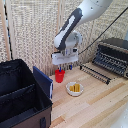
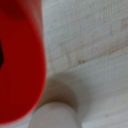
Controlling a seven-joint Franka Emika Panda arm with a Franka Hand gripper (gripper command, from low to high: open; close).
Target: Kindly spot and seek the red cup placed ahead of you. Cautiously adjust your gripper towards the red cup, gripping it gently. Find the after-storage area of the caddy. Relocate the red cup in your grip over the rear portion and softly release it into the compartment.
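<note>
The red cup (image 1: 59, 76) stands upright on the wooden table, just to the exterior view's right of the caddy's blue side panel (image 1: 44, 80). My gripper (image 1: 62, 67) hangs directly over the cup, its dark-blue fingers apart and down at the cup's rim; it looks open. In the wrist view the red cup (image 2: 20, 60) fills one side, very close and blurred, and the fingers do not show. The black caddy (image 1: 20, 97) is at the exterior view's left. Its rear portion (image 1: 14, 76) lies behind the long divider and looks empty.
A small white bowl (image 1: 75, 88) with yellow contents sits near the cup on the exterior view's right. A dark toaster oven (image 1: 114, 56) and a metal rack (image 1: 95, 72) stand farther right. A pale rounded blur (image 2: 55, 116) shows in the wrist view.
</note>
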